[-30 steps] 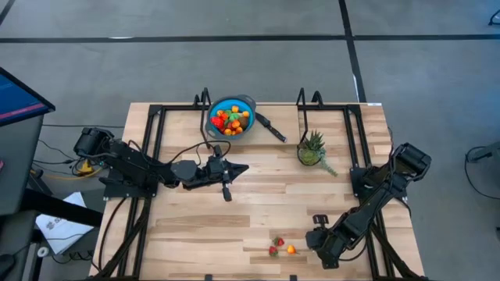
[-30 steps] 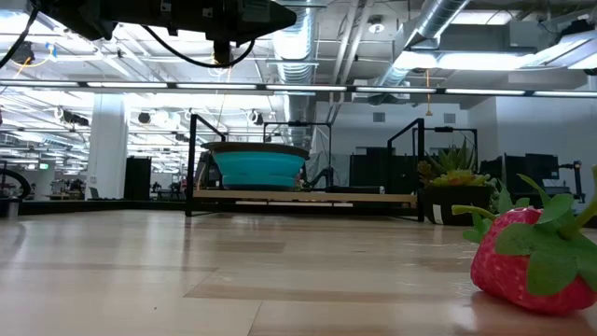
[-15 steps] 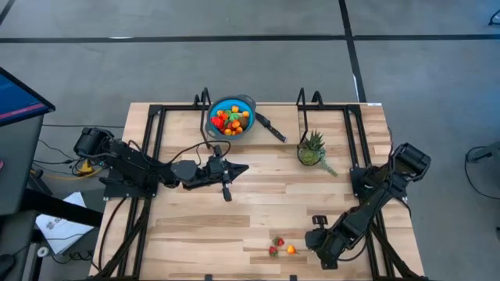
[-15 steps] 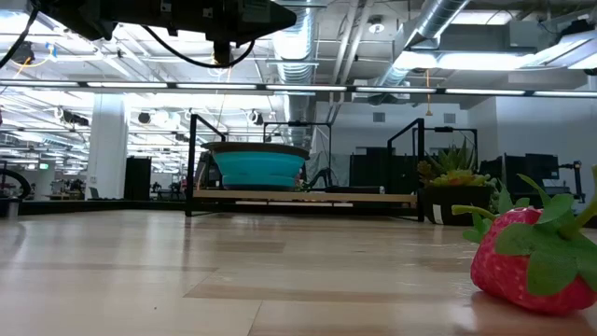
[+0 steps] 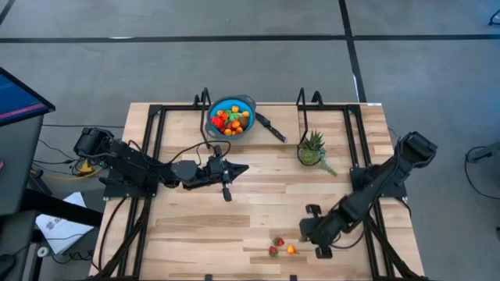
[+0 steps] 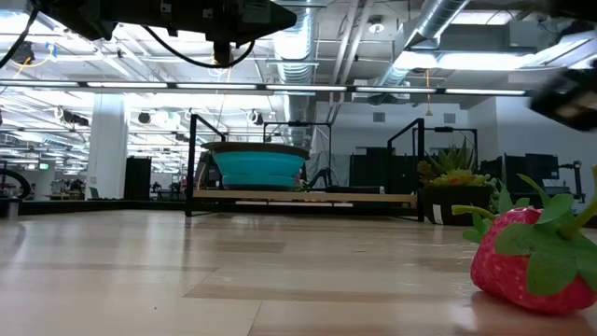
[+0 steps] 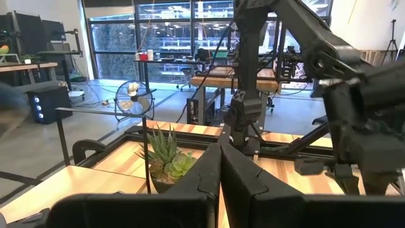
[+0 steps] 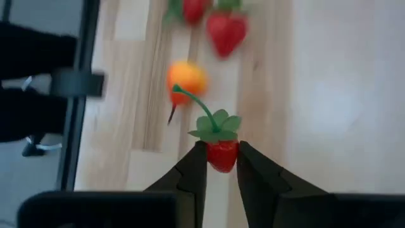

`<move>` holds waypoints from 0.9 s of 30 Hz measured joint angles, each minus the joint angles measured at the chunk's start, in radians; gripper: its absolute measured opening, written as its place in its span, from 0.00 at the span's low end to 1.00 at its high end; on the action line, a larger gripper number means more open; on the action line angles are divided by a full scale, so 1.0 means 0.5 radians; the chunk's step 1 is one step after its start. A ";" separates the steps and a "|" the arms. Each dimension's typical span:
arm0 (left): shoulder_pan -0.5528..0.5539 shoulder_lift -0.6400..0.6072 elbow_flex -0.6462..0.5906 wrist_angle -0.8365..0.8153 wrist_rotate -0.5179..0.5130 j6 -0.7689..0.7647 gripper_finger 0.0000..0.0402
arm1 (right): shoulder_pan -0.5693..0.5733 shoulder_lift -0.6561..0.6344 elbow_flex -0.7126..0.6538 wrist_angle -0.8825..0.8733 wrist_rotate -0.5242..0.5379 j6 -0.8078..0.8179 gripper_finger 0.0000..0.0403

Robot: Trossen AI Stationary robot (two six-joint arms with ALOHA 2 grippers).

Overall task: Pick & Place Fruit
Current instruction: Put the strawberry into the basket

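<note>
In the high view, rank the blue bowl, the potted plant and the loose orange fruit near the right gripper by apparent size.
1. blue bowl
2. potted plant
3. orange fruit, smallest by far

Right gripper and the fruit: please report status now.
Right gripper shut on a strawberry, near table's front edge. Left gripper shut, empty, mid-table. Two strawberries and orange piece loose nearby. Nothing blocking.

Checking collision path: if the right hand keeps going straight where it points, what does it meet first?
The right hand, closed on a strawberry, points toward the orange fruit on the table; two more strawberries lie beyond. Depth is unclear.
</note>
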 joint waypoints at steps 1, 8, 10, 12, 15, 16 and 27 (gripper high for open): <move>0.000 0.000 0.000 0.000 0.000 0.003 0.01 | -0.036 -0.034 0.000 0.002 0.000 -0.036 0.16; 0.016 0.000 0.000 -0.002 0.000 0.006 0.01 | -0.316 -0.211 0.005 -0.010 0.008 -0.202 0.02; 0.016 0.000 0.000 -0.002 0.000 0.006 0.01 | -0.378 -0.222 0.005 -0.050 0.007 -0.201 0.00; 0.016 0.000 0.000 -0.002 0.000 0.006 0.01 | -0.436 -0.219 0.005 -0.063 0.007 -0.200 0.02; -0.002 -0.002 0.001 -0.076 -0.006 -0.001 0.01 | -0.491 -0.218 0.005 -0.070 0.007 -0.200 0.04; -0.013 -0.002 0.002 -0.159 -0.006 -0.021 0.01 | -0.501 -0.218 0.005 -0.067 0.007 -0.201 0.04; -0.109 -0.001 0.001 -0.747 0.485 -0.662 0.01 | -0.515 -0.238 0.006 -0.040 0.202 -0.370 0.00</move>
